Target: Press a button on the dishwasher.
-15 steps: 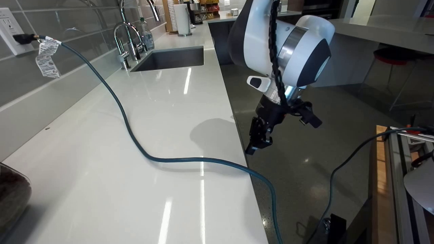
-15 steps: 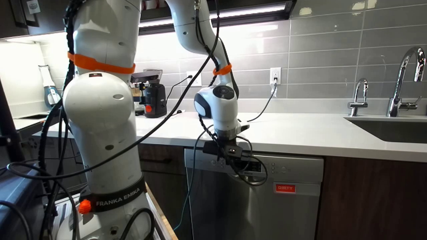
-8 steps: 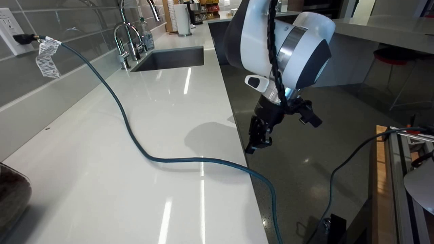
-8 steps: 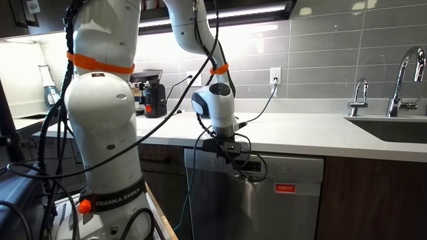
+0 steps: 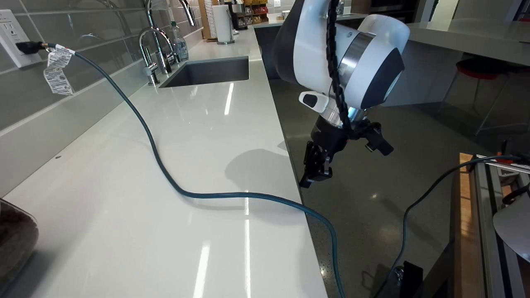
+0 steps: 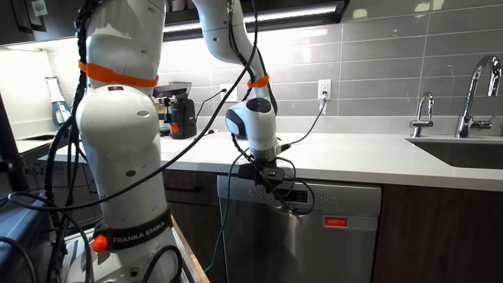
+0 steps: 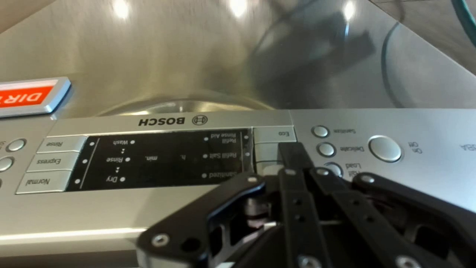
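Now the end effector [image 7: 295, 153] sits at the same height at the dishwasher [image 6: 322, 249]

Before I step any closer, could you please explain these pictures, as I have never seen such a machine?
The machine is a white robot arm ending in a black gripper. Two pictures are taken from different places outside the robot; the third, from its wrist, shows the buttons of the dishwasher upside down. On the white counter above it lies a blue-green cable, plugged into a wall outlet. The gripper looks shut and seems to hold nothing; it hides parts of some buttons, and I cannot tell whether it presses one.
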`<state>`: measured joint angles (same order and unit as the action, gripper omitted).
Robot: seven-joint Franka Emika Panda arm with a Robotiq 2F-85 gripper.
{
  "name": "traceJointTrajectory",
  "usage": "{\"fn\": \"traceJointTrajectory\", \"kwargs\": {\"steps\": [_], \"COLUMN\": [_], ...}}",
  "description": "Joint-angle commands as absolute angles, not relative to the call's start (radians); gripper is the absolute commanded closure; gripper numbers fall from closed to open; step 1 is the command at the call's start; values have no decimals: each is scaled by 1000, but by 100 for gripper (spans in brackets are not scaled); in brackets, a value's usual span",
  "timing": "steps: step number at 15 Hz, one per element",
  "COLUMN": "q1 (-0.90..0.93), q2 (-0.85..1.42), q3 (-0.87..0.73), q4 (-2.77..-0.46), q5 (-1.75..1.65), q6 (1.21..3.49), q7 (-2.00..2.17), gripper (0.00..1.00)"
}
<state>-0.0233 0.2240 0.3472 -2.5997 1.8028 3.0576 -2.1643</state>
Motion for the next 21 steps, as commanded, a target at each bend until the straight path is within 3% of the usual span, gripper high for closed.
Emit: {"fn": "traceJointTrajectory", "kwargs": {"steps": [1, 10, 11, 12, 21], "q1": [-7, -3, -1, 3, 17], "q2": [220, 225, 233, 235, 249], "q3": [349, 350, 351, 351, 368], "q4": [-2576, -2584, -2585, -2587, -2606], "q5": [1849, 1840, 1834, 1829, 1813], "q6": [3077, 3103, 3126, 3154, 3249], "q7": [-2202, -2182, -2163, -2151, -2066], "gripper": [100, 100, 74, 73, 7]}}
